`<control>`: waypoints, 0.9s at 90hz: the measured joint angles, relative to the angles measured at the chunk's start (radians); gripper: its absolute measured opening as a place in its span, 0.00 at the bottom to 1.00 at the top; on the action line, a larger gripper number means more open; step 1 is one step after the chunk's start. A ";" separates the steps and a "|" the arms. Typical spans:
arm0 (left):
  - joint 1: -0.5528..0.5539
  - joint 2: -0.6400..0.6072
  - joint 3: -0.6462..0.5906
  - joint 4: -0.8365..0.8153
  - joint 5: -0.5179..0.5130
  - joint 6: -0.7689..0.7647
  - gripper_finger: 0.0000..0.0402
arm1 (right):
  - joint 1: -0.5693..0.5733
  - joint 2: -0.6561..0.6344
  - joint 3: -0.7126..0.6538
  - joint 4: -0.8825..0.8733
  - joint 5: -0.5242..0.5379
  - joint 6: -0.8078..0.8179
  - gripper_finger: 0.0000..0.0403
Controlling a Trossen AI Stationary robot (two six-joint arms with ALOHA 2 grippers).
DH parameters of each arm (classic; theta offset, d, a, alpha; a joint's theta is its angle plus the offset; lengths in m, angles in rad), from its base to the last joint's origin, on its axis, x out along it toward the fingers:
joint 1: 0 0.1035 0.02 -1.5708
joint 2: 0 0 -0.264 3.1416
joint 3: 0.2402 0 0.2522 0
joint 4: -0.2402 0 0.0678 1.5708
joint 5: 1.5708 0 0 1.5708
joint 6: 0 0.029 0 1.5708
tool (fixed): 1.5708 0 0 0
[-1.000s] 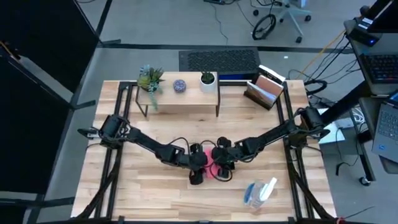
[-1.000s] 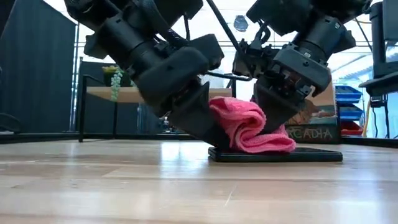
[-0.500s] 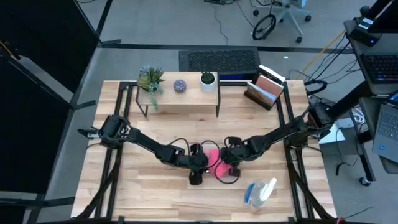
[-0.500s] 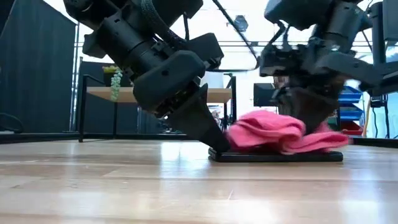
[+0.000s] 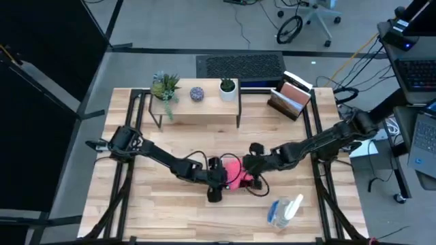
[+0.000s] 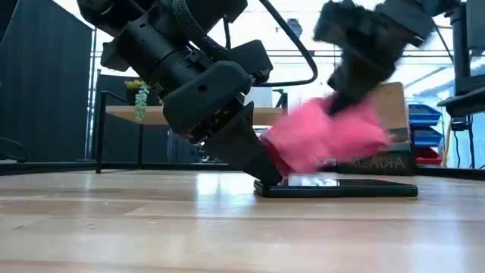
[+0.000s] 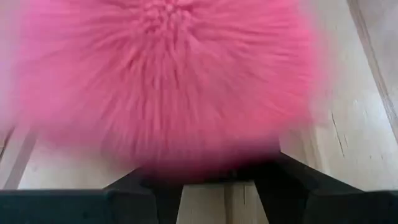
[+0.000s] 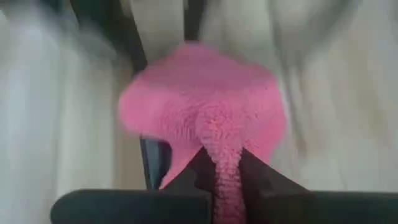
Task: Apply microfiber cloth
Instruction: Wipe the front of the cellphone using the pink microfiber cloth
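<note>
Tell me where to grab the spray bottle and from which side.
Grip the spray bottle across its clear body, below the trigger head, coming in from the side: it stands upright on the table, so both long flanks are free. The right pincer, nearest, is busy holding the microfiber cloth.

open tabletop (image 5: 170,204) at the near left, spray bottle (image 5: 285,211) obstructing near right

Cloth (image 8: 205,118): pink, fuzzy, deep-piled fabric, matt. Phone (image 6: 337,186): smooth black slab with a glossy, reflective top. Surface (image 5: 170,218): pale wood planks, visible grain, slight sheen. Fingers (image 7: 283,186): matt black plastic. Bottle (image 5: 284,211): clear glossy plastic. Frame rails (image 5: 122,184): dark metal.
</note>
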 joint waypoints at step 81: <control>0.000 0.001 0.000 0.006 0.005 0.000 0.41 | 0.065 -0.028 -0.004 -0.435 0.010 0.105 0.01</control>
